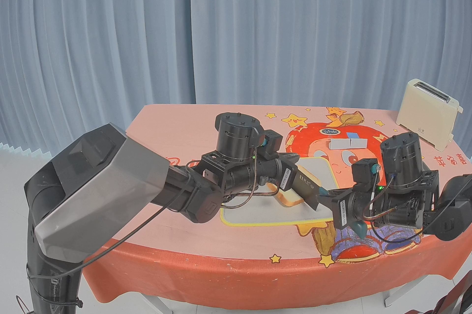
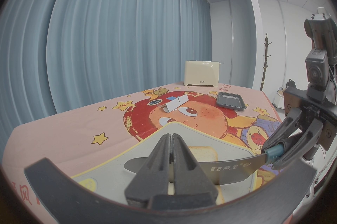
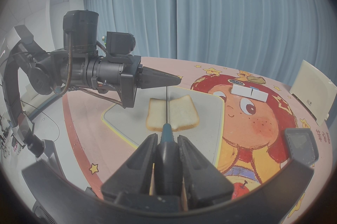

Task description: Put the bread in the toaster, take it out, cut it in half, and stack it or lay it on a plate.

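Where the worktop [image 1: 187, 133] carries the cutting board [image 1: 255, 216], the bread [image 1: 290, 199] lies under the knife [image 1: 306, 188]. From the left wrist, the left fingers [image 2: 158, 161] are pressed together, with the bread just beneath their tips. From the right wrist, the right fingers [image 3: 202, 172] clamp the knife handle; the bread lies ahead, with the blade across its middle.

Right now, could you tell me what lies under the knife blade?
The bread slice on the cutting board; the blade crosses its middle. The strip directly beneath is hidden by the blade.
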